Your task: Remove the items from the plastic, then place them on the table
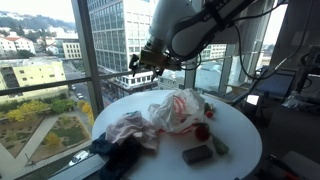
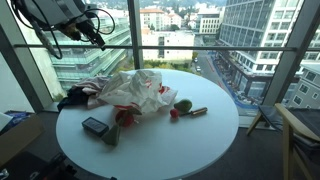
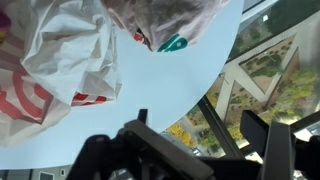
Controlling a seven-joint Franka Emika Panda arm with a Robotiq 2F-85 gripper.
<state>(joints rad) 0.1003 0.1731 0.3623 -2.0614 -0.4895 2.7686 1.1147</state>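
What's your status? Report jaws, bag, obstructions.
Jaws open, empty, above table. Navy cloth and pink-white cloth lie outside plastic bag. Dark block, red object nearby, not blocking.

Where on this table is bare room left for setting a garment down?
Widest free patch: the table between the dark block, red round object and rim. Crowded where the plastic bag, pink-white cloth and navy cloth pile up.

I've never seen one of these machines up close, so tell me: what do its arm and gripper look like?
The arm is made of thick, rounded white segments, like fat tubes joined end to end. Thin black cables loop loosely along it. At its tip sits a blocky black gripper, all dark, angular parts. No lettering or markings can be made out at this size.
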